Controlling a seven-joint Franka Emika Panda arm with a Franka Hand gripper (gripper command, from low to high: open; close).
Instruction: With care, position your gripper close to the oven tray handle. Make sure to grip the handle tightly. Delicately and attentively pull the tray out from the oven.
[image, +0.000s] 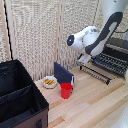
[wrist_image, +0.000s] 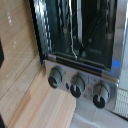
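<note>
Hand position near the tray (image: 107, 62) is hard to read: the white arm (image: 95, 40) mostly hides it in the exterior view, but it is open and holding nothing. The oven's glass door hangs open, its handle (image: 95, 74) above the table (image: 90, 107). Well apart from the tray, a red cup (image: 66, 90) touches a dark-blue panel (image: 63, 74), beside a bowl (image: 49, 82).

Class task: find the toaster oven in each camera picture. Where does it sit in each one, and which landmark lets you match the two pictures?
Exterior view: the oven is at the right edge, partly hidden behind the robot arm, with its glass door open.
Wrist view: the oven fills most of the picture, three knobs showing.
Shared landmark: the light wooden table.
</note>
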